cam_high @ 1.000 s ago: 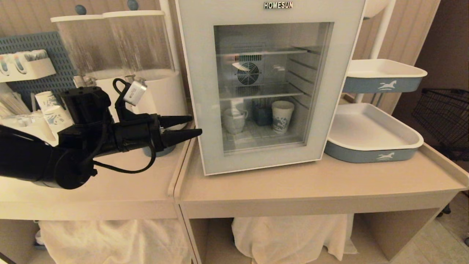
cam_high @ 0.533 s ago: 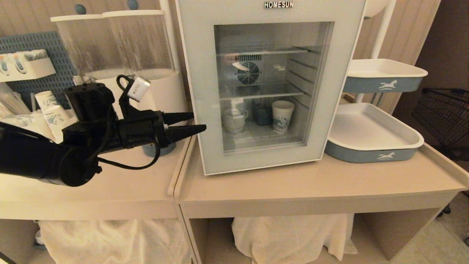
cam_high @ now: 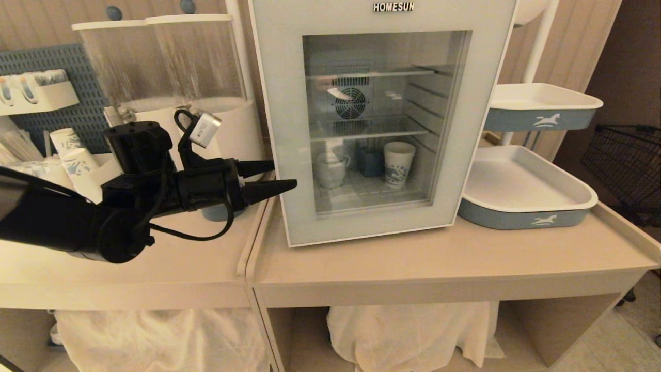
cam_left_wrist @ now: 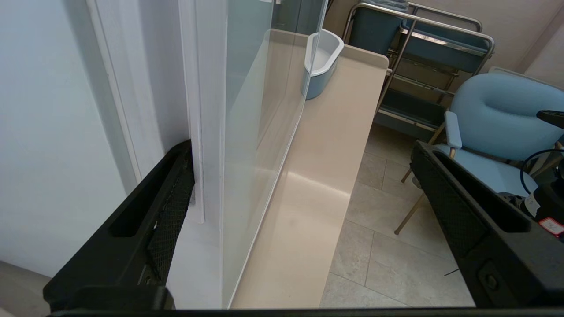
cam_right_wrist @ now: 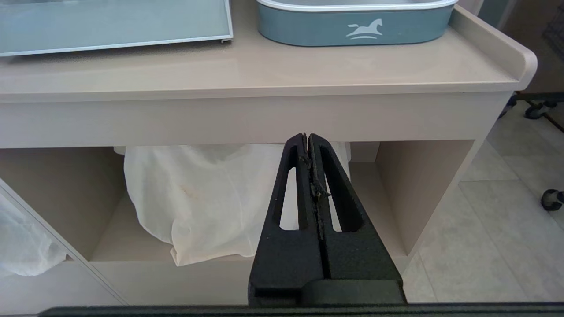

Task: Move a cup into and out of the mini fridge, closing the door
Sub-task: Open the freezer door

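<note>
Black left gripper point(cam_high: 276, 176), fingers spread, sat left of centre at the closed glass-windowed white door point(cam_high: 294, 155) of the white boxy HOMESUN mini fridge point(cam_high: 382, 10); squat white ceramic cup point(cam_high: 330, 169) on the bottom shelf.

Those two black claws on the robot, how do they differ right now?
The left gripper has its fingers spread wide, while the right gripper is pressed shut with nothing between its fingers. The left gripper reaches level toward the left edge of the mini fridge's closed door; the right gripper hangs low in front of the table, away from the fridge. Both have black tapered fingers.
</note>
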